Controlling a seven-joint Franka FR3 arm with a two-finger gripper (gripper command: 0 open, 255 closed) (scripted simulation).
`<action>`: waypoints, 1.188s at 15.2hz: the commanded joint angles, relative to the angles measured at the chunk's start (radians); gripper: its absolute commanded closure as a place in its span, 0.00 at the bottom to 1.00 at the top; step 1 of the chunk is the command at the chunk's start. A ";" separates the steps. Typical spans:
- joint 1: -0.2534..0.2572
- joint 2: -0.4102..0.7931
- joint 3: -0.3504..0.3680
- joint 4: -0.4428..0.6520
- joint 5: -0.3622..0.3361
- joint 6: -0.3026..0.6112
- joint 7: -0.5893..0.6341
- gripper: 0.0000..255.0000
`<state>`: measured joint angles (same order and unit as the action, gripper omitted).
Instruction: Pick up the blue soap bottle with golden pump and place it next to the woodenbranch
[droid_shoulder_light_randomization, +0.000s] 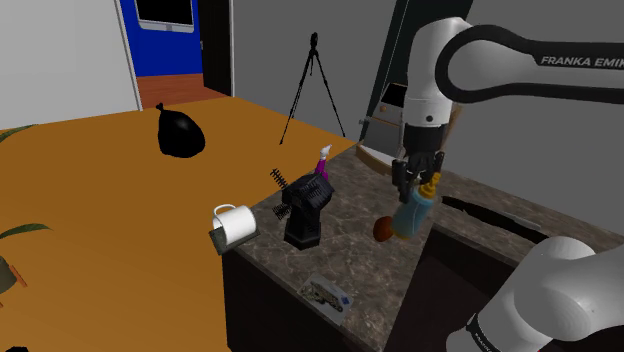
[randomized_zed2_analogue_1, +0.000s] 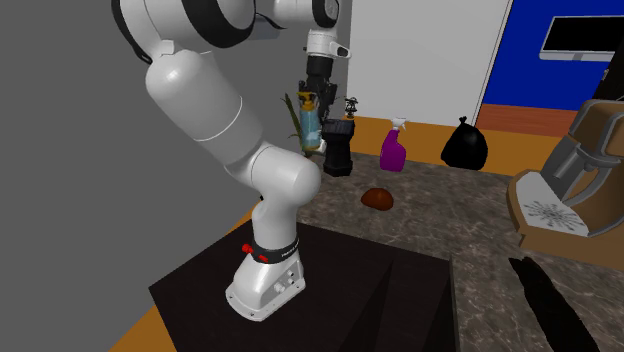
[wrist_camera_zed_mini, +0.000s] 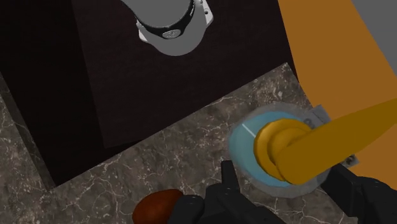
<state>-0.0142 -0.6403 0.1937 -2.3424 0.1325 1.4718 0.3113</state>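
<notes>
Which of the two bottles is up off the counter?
The light-blue bottle with the golden pump, clasped by the black tool; the purple spray bottle stands on the marbled counter.

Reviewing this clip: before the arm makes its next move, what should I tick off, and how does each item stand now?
1. Grip: ok; gripper shut on blue bottle under its golden pump.
2. Bottle clear of counter: ok, hanging above it.
3. Target visible: ok; long dark branch lies on the counter.
4. Brown lump is the branch: no.
5. Room beside branch: ok, bare marble.
6. Purple sprayer out of the way: ok, stands apart.
</notes>
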 joint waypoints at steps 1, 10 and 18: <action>-0.001 0.003 -0.002 0.029 -0.002 -0.026 0.002 1.00; -0.030 -0.155 -0.117 -0.049 -0.089 -0.113 -0.118 1.00; -0.085 -0.327 -0.283 -0.135 -0.259 -0.194 -0.289 1.00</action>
<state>-0.0914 -0.9516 -0.0657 -2.4764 -0.0996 1.2919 0.0474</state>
